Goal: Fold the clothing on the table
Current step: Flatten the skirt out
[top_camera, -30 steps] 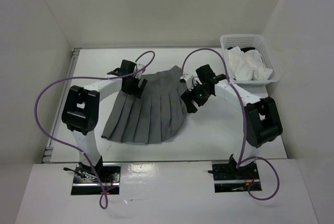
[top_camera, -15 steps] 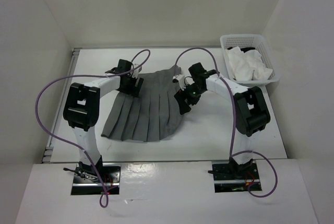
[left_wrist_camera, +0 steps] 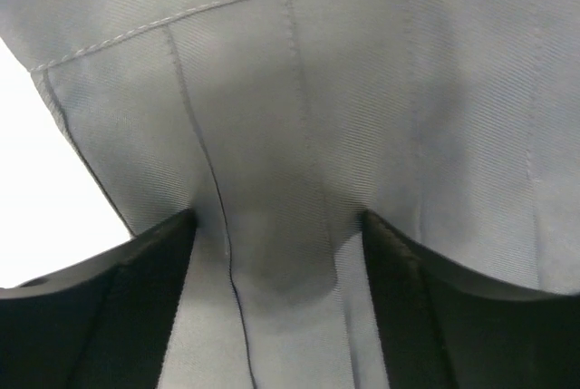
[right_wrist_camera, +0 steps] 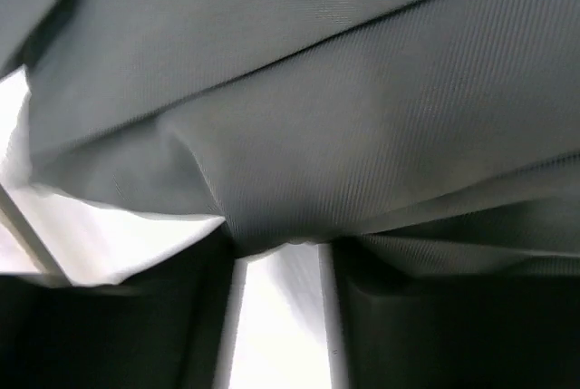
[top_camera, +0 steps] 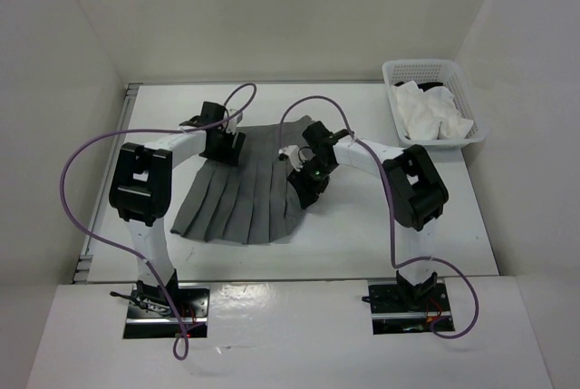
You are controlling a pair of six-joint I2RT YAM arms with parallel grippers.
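Top external alone shows basket (top_camera: 426, 65), apart from skirt (top_camera: 237, 200).

The white table (top_camera: 362, 235) carried a grey pleated skirt (top_camera: 240, 199) spread flat and a basket (top_camera: 421, 63) in its far right corner.

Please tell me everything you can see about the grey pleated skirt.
The skirt is dark grey, of thin woven fabric, with many vertical pleats and a narrower stitched waistband at the far end. It lies nearly flat on the white table, hem toward the arms. The left gripper presses on it near the waistband; the right gripper touches its rumpled right edge.
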